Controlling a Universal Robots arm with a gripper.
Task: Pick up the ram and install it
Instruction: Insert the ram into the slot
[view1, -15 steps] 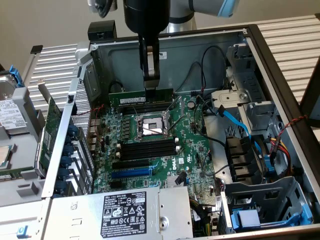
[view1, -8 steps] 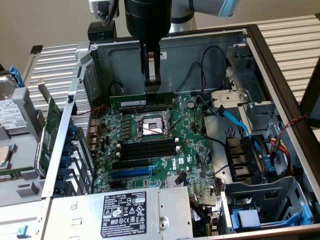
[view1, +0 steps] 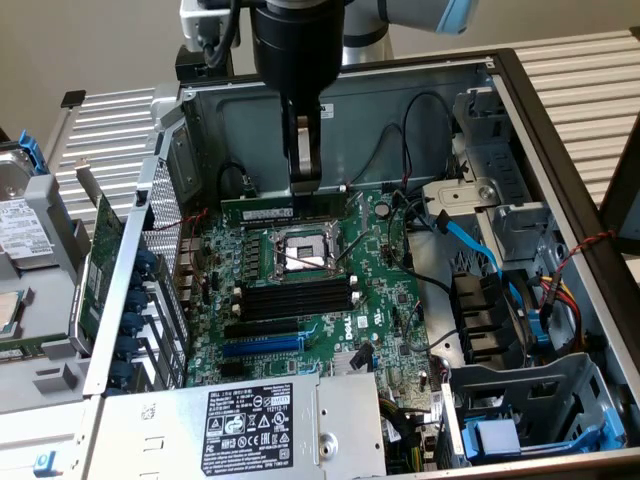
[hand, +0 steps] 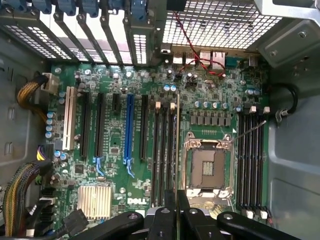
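Gripper (view1: 305, 183) reaches down into the open computer case (view1: 560, 150), over the motherboard (view1: 385, 310). Fingers (hand: 167, 217) pressed in on the ram (view1: 255, 207), pinching it near mid-length. Ram held level, long edge running parallel to the CPU socket (view1: 300, 250). In the exterior view it sits on the socket's far side, close to it, toward the case wall. In the wrist view the ram (hand: 177, 150) is edge-on, a thin line between the CPU socket (hand: 207, 167) and the bank of black memory slots (hand: 164, 150) beside it, parallel to both. Gripper (hand: 176, 212) closes near its middle. A second bank of memory slots (hand: 250, 160) lies on the socket's opposite side. Cannot tell whether the ram's lower edge touches any slot. Blue expansion slot (hand: 129, 130) lies beyond the first bank, farther from the socket.
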